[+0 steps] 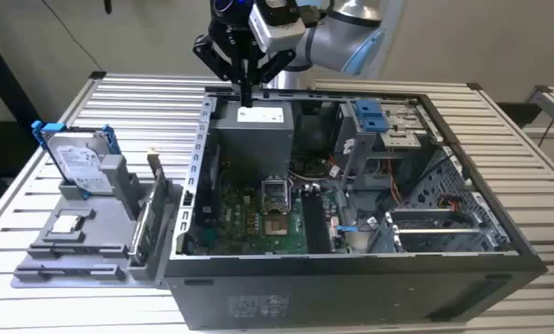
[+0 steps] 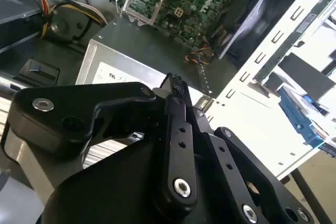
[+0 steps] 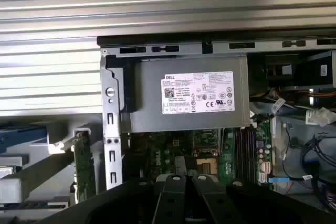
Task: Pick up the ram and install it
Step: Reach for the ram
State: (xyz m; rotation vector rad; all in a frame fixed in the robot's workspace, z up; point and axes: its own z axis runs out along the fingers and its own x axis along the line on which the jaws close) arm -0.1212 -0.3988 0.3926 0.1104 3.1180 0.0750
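Note:
My gripper hangs at the back of the open computer case, just above the grey power supply. Its black fingers are pressed together with nothing between them, as the second wrist view shows at the gripper. A slim dark green board that looks like the ram stands on edge in the grey holder at the exterior view's left, well away from the gripper. The dark memory slots lie on the motherboard inside the case, and the first wrist view shows these slots past the power supply.
A silver hard drive with blue rails stands upright in the holder. The slim green board stands beside it. The case's metal walls, drive cage and loose cables crowd the inside. A ribbed metal table surrounds the case.

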